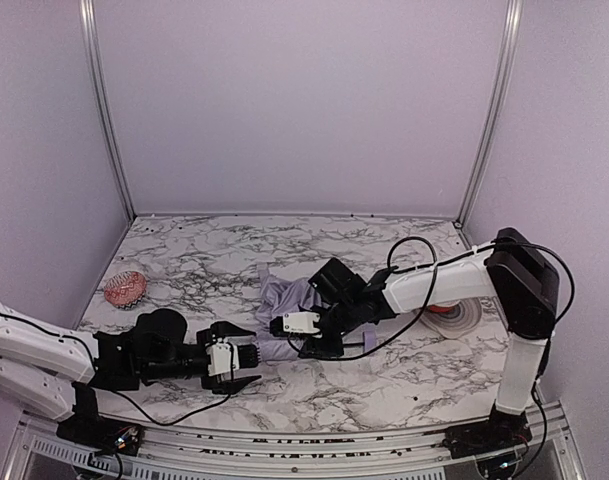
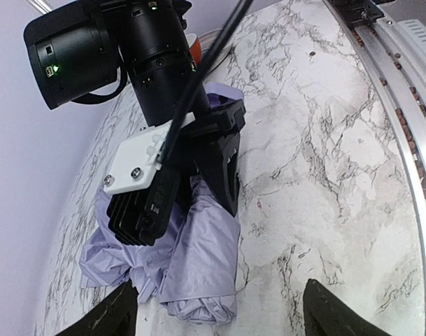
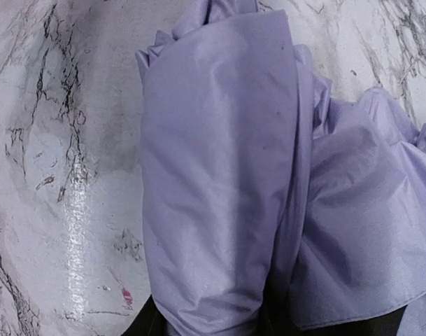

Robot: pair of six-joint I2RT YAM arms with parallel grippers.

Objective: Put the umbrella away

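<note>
The umbrella (image 1: 282, 297) lies collapsed at the table's middle as a crumpled pale lavender fabric bundle. Part of its shaft and its handle show at the right. My right gripper (image 1: 306, 340) reaches in from the right and is shut on a rolled fold of the fabric. In the right wrist view the fold (image 3: 219, 175) runs down between the dark fingers (image 3: 146, 325) at the bottom edge. The left wrist view shows the right gripper (image 2: 188, 210) clamped on the bundle (image 2: 199, 273). My left gripper (image 1: 249, 358) is wide open and empty, just left of the bundle's near end, its fingertips (image 2: 111, 315) apart at the frame's bottom corners.
An orange-and-white bowl (image 1: 452, 315) sits behind the right arm at the right. A pink mesh object (image 1: 125, 289) lies at the far left. A metal rail (image 1: 314, 440) runs along the near edge. Walls enclose the back and sides.
</note>
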